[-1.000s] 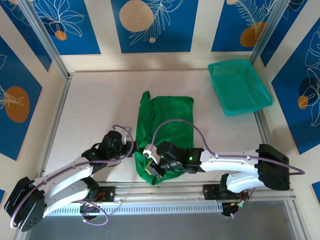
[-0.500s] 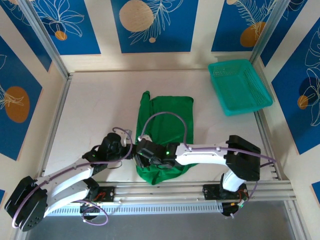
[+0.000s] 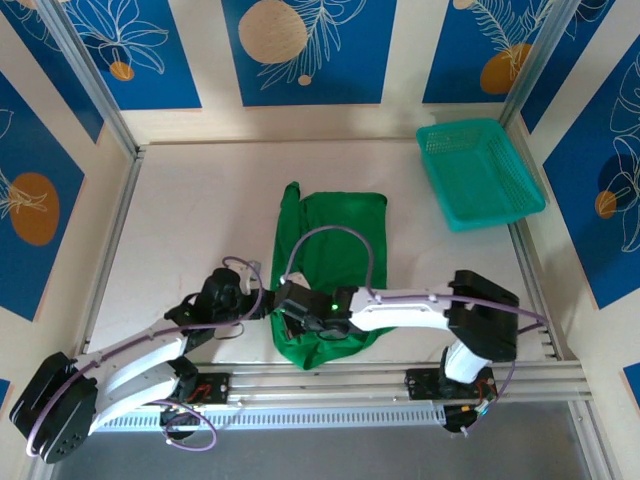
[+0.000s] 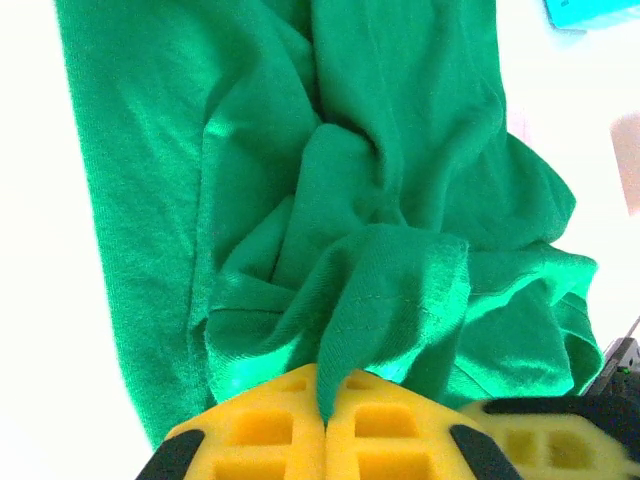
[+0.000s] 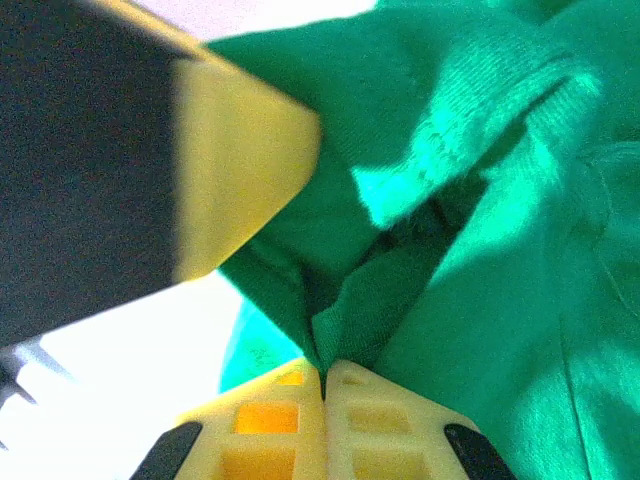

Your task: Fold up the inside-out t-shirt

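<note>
- You've got the inside-out t-shirt (image 3: 335, 235) in the centre of the top view, on the table (image 3: 190, 200). It is bunched and wrinkled, a long green heap running from mid-frame down toward the bottom edge.
- Your left gripper (image 4: 325, 420) sits bottom centre in the left wrist view. Its yellow pads are pressed together, with a stitched fold of the green cloth pinched in the seam between them.
- Your right gripper (image 5: 323, 372) sits bottom centre in the right wrist view. Its pads are also closed, clamping a pleat of the same cloth.
- In the top view both grippers meet at the shirt's lower left edge, just beside each other.
- In the right wrist view, one yellow-and-black finger of the left gripper shows large in the upper left, against the cloth.
- In the left wrist view, part of the right gripper shows in the lower right corner.
- The teal basket (image 3: 480, 175) is at the upper right of the top view, well apart from the shirt.
</note>
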`<move>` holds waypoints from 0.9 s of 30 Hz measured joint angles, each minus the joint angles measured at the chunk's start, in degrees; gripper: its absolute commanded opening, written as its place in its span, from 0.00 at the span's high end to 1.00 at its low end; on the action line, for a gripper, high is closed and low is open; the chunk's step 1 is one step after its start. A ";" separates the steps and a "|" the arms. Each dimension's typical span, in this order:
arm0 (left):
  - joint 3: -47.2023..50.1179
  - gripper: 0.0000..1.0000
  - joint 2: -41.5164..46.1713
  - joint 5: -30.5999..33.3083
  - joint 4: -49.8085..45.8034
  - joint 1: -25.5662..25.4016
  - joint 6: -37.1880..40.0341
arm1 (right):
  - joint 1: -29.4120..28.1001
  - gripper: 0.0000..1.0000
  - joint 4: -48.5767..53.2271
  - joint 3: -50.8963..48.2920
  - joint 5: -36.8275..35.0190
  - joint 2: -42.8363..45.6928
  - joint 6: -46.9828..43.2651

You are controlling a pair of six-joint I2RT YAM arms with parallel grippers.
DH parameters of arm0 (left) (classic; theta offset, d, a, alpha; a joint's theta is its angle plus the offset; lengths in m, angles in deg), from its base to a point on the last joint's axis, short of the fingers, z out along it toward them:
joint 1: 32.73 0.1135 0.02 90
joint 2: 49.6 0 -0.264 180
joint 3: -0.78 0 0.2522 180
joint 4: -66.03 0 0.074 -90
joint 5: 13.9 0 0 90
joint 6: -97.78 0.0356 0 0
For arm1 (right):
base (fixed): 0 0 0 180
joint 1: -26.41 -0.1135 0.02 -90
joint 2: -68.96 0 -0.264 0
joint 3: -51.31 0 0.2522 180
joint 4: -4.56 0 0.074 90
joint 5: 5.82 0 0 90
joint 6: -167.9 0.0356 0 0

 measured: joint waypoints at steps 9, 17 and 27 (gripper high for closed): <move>1.01 1.00 -1.25 -0.11 1.40 1.25 0.70 | -0.92 0.94 -10.62 -11.47 6.99 9.53 -10.40; 1.99 1.00 -4.74 1.79 1.49 2.84 2.47 | -7.04 0.68 -13.05 -14.84 11.50 9.42 -16.37; 1.99 1.00 -8.04 0.94 3.82 2.91 2.82 | -7.91 0.59 -12.17 -15.08 9.86 9.11 -20.74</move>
